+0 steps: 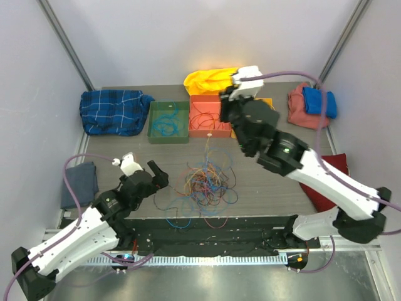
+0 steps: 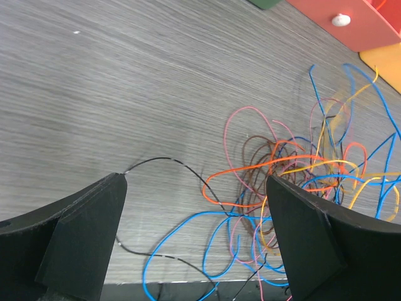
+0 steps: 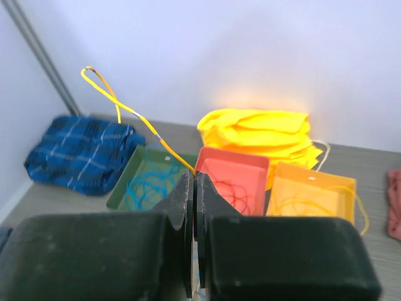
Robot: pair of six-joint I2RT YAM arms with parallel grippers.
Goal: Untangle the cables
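**One yellow cable pinched; tangle mid-desk**

Right jaws: pressed fully together, pinching a yellow cable (image 3: 135,114). Seen from the right wrist, running up and left from the closed tips and ending in a small loop in the air. Raised over the far side of the desk (image 1: 263,194), above a green tray (image 1: 169,139), a red tray (image 1: 219,133) and an orange tray (image 3: 294,188), holding blue, red and yellow strands in that order.

Left jaws: spread wide, gripping nothing. Hovering low at the near left edge of the cables (image 1: 203,179), with black, blue and orange strands lying on the desk between the two fingers (image 2: 88,238). Cannot tell whether touching the black strand at the left fingertip.

Lying in a loose tangle mid-desk, just nearer than the trays: cables in orange, blue, red, pink, brown and yellow. In the top view, one thin strand stretching from the tangle up toward the right jaws.

Behind the trays, a folded yellow cloth (image 1: 210,78); left of the green tray, a blue plaid cloth (image 1: 113,111); at the far right, a red cloth (image 1: 299,110) with a blue cloth (image 1: 319,100) on top. At the left edge of the desk, a grey cloth (image 1: 78,182).
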